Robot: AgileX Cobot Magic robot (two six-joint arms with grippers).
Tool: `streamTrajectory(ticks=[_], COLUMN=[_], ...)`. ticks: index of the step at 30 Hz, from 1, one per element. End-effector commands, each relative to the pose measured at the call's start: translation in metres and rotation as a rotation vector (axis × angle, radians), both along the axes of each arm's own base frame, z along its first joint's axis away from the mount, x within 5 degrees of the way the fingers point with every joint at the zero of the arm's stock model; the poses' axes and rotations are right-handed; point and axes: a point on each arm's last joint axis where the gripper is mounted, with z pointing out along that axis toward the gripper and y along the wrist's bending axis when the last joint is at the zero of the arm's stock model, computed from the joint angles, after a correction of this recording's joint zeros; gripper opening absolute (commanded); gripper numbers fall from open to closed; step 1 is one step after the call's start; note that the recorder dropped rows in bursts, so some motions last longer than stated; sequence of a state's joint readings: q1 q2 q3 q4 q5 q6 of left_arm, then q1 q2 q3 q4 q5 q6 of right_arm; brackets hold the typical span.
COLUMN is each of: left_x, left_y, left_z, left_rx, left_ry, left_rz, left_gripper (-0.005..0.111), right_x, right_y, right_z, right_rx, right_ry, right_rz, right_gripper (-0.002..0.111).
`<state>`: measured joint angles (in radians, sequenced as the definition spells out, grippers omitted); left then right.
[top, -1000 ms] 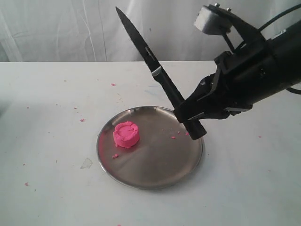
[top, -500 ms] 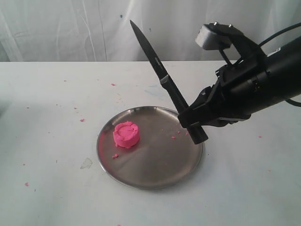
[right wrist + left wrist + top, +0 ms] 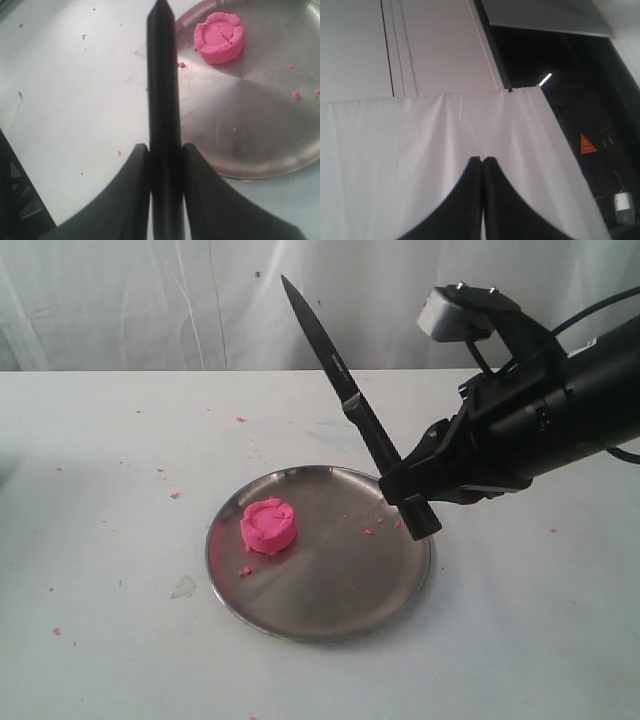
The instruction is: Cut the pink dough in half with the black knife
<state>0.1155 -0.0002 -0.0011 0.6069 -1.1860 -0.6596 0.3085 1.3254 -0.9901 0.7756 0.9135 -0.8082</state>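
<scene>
My right gripper (image 3: 405, 490), clenched on the black knife (image 3: 340, 375), has tipped the blade slightly more upright; the pink dough (image 3: 268, 525) is whole, cutting not begun.

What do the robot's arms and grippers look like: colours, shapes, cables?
The right arm is black and thick, with a grey camera box on a black bracket and thin black cables above it. The right gripper and left gripper have matte black fingers that curve and taper to narrow tips. No markings show.
</scene>
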Motion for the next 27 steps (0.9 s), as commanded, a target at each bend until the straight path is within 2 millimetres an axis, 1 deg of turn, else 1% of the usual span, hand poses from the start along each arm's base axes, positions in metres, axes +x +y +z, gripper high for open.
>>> streamTrajectory(ticks=[1,6,10,12,13,15,18,19,22,24,27], left_x=[-0.003,-0.003,-0.003,-0.004,0.000,0.011,0.034,0.042,0.060,0.071,0.088], left_y=[-0.001,0.003,0.003,0.007,0.011,0.021,0.035,0.038,0.043,0.044,0.043], left_z=[0.001,0.003,0.003,0.005,0.004,0.004,-0.008,-0.015,-0.028,-0.032,-0.037], left_rx=[-0.103,-0.143,-0.144,-0.163,-0.181,-0.235,-0.187,-0.190,-0.297,-0.295,-0.230], left_ry=[0.039,0.026,0.026,-0.015,0.010,0.151,0.531,0.651,0.853,0.908,0.979], left_rz=[-0.159,-0.155,-0.155,-0.092,-0.041,0.090,0.353,0.395,0.379,0.376,0.378], left_gripper=[0.000,0.000,0.000,0.000,0.000,0.000,0.000,0.000,0.000,0.000,0.000], right_x=[-0.001,0.000,0.001,0.000,0.000,0.000,0.001,0.001,0.000,0.000,-0.001], right_y=[0.001,0.001,0.001,0.001,0.001,0.001,0.001,0.002,0.002,0.002,0.002], right_z=[0.001,0.002,0.002,0.002,0.002,0.002,0.003,0.003,0.003,0.003,0.003], right_rx=[0.013,0.014,0.015,0.015,0.016,0.017,0.029,0.035,0.043,0.041,0.040], right_ry=[-0.001,-0.014,-0.018,-0.014,-0.012,-0.013,-0.012,-0.010,-0.005,-0.003,0.003], right_rz=[-0.003,-0.016,-0.020,-0.016,-0.019,-0.021,-0.027,-0.029,-0.029,-0.025,-0.020], right_gripper=[0.000,0.000,0.000,0.000,0.000,0.000,0.000,0.000,0.000,0.000,0.000])
